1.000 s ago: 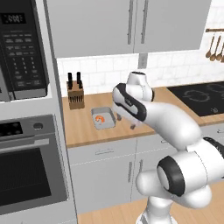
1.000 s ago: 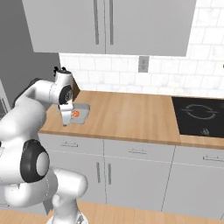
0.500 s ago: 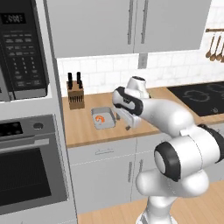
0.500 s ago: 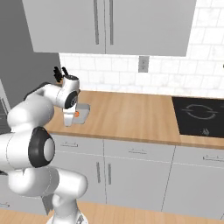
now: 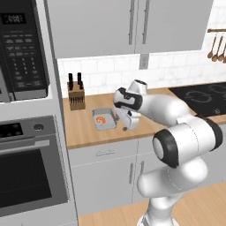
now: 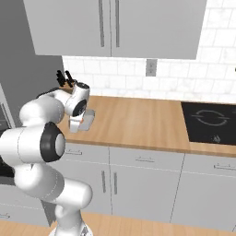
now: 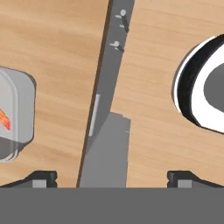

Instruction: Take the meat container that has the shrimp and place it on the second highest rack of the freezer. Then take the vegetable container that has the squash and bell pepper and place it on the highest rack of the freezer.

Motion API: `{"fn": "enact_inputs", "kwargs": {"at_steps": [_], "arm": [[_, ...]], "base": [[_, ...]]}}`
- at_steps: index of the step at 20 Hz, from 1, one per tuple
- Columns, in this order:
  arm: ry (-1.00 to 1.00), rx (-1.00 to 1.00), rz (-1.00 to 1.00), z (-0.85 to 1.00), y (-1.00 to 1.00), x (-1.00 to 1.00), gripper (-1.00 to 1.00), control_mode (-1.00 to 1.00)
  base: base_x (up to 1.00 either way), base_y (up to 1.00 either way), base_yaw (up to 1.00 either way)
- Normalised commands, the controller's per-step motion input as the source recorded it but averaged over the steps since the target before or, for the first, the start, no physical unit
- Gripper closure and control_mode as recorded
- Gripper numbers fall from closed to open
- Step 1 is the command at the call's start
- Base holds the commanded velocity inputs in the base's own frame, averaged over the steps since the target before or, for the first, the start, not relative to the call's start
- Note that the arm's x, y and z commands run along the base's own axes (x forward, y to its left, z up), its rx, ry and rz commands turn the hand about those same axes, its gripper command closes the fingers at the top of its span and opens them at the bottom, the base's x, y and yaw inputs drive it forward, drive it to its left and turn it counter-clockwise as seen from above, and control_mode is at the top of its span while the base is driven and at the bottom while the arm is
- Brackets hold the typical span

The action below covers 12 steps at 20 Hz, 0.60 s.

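A: In the left base view, where does the meat container (image 5: 104,119) sit?
B: Centre-left, on the counter (image 5: 88,132), just left of the gripper (image 5: 128,125).
A: And the hand view?
B: The container (image 7: 15,116) is at the left edge, the shrimp (image 7: 3,118) lying slantwise, the fingertips (image 7: 43,177) set wide apart, clasping nothing.

I see container (image 5: 104,119) on counter (image 5: 88,132), shrimp (image 5: 101,119) inside it. Knife block (image 5: 76,95) behind container, twd wall, left of it. Gripper (image 5: 126,126) just right of container, above counter nr front edge, jaws wide. Oven (image 5: 31,174) left of counter, microwave (image 5: 23,55) above oven. Cooktop (image 6: 209,118) far right on counter. Wall cabinets (image 6: 110,27) overhead. Hand view: container (image 7: 15,114) at left, counter edge running down middle.
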Motion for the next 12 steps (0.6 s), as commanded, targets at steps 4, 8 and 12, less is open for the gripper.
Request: {"fn": "enact_inputs", "kwargs": {"at_steps": [4,8,12], "arm": [[0.00,0.01,-0.03,-0.17,0.21,0.29,-1.00,-1.00],[0.00,0.00,0.00,-0.13,0.14,0.30,-1.00,-1.00],[0.02,0.00,0.00,-0.07,0.00,0.40,-1.00,-1.00]], "base": [[0.00,0.00,0.00],[0.00,0.00,0.00],[0.00,0.00,0.00]]}}
